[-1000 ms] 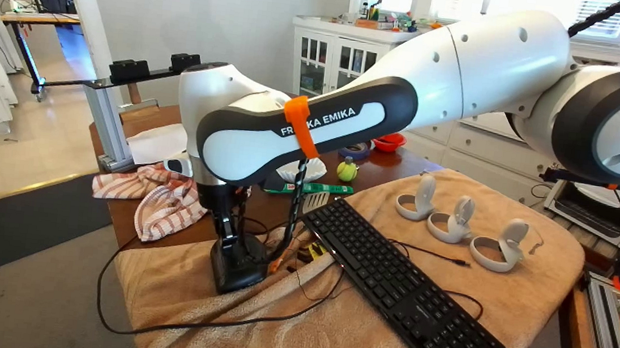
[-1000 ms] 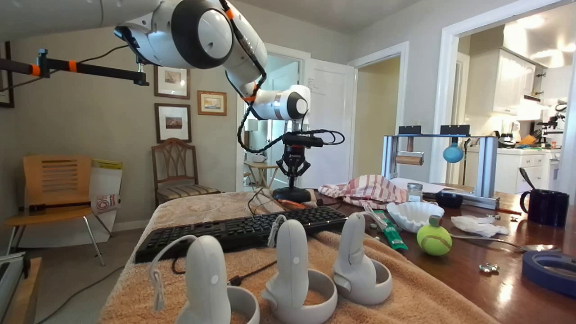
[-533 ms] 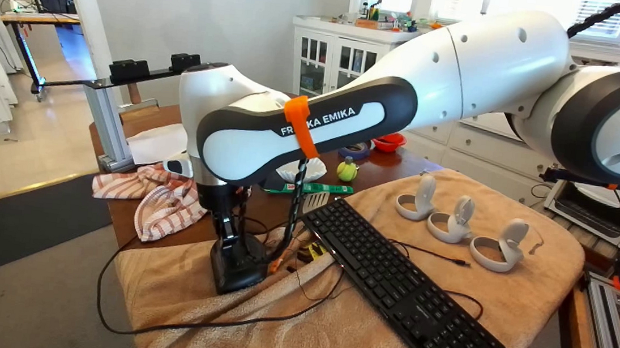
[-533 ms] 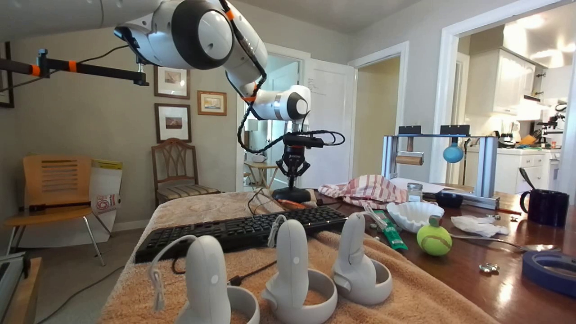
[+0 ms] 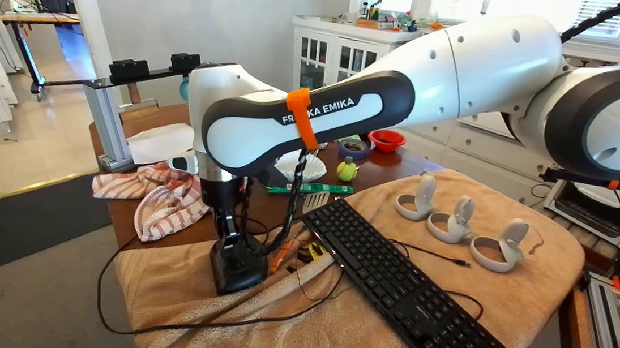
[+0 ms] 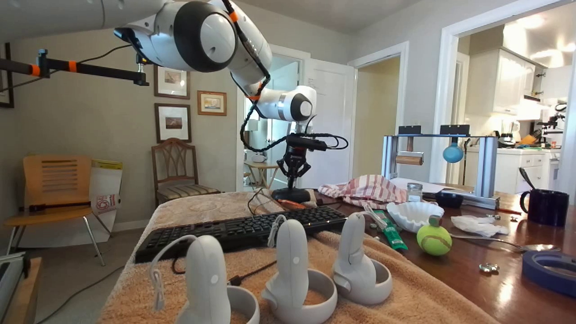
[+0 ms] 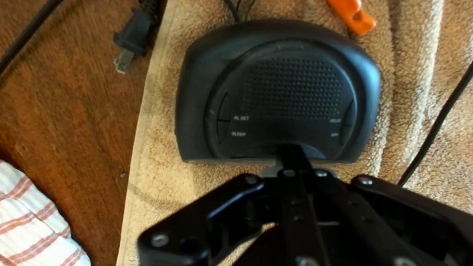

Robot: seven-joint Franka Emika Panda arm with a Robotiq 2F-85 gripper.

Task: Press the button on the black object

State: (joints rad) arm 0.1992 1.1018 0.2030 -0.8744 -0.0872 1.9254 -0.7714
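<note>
Black, the box (image 7: pixel 279 92) sat near the keyboard (image 5: pixel 403 296), the empty pincer (image 7: pixel 291 153) squeezed narrow on or just over its button (image 7: pixel 256 150), so pressing seemed the step, a soft push down probably next.

Rounded black object (image 7: pixel 292 92), grille-topped, on towel (image 7: pixel 162 184).

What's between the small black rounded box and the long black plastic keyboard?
In an exterior view, a slim orange plastic piece, an unclear yellow-and-black item and thin dark wires lie between the box and keyboard.
</note>
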